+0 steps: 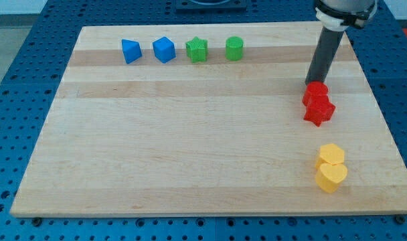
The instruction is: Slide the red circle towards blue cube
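The red circle (316, 92) sits at the view's right, touching a red star (319, 110) just below it. My tip (311, 82) is at the red circle's upper left edge, touching or nearly touching it. The blue cube (163, 49) stands far off at the view's top left, in a row of blocks.
A blue triangular block (130, 51) lies left of the blue cube. A green star (197, 50) and a green cylinder (234, 48) lie to its right. A yellow hexagon (331, 154) and a yellow heart (331, 177) sit at the bottom right, near the wooden board's (190, 134) edge.
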Robot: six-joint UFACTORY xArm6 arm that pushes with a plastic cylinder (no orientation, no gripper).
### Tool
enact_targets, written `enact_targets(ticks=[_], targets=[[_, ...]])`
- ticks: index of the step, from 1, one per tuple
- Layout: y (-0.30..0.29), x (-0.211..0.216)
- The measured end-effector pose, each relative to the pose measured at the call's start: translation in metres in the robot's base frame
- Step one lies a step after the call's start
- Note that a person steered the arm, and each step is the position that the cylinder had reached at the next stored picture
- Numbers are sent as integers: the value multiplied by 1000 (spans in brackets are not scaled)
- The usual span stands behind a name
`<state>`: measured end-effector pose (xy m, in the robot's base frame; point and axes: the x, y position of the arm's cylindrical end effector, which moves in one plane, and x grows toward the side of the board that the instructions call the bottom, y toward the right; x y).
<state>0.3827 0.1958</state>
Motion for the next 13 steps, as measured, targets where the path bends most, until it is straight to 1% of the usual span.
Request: enact_targets(ticks=[1,2,5,7,8,10,13], targets=[[38,-2],[46,6],[22,34],[-5,33],[-26,33],[-88,33],[-203,33]])
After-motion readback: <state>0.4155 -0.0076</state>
